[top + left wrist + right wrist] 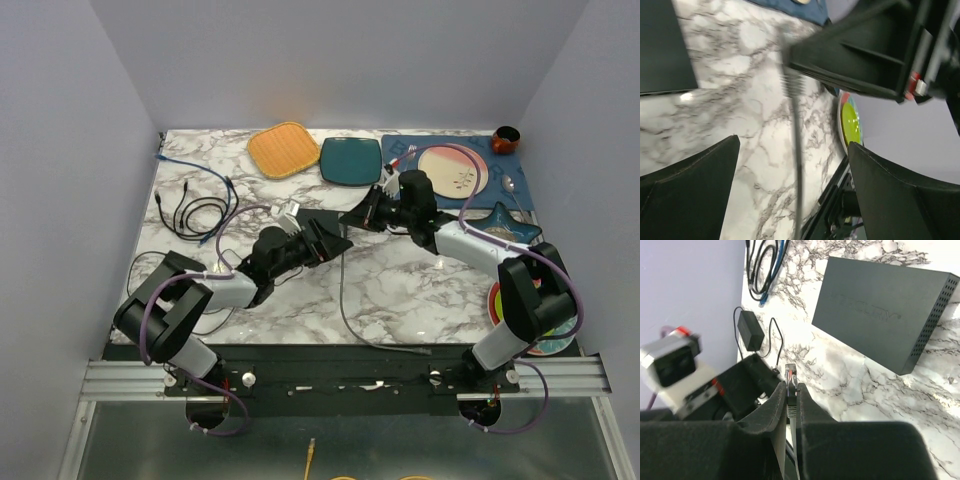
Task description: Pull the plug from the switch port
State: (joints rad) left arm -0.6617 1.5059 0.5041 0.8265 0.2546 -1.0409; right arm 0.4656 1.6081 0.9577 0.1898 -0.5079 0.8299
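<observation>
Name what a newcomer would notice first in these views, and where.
The right gripper pinches a clear plug, free of the black switch lying on the marble table beyond it. The left gripper is open, a grey cable running between its fingers.

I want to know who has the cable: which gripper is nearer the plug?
Right. The right gripper is shut on the plug, away from the switch. The left gripper is open close by, not touching it, the cable passing between its spread fingers.
</observation>
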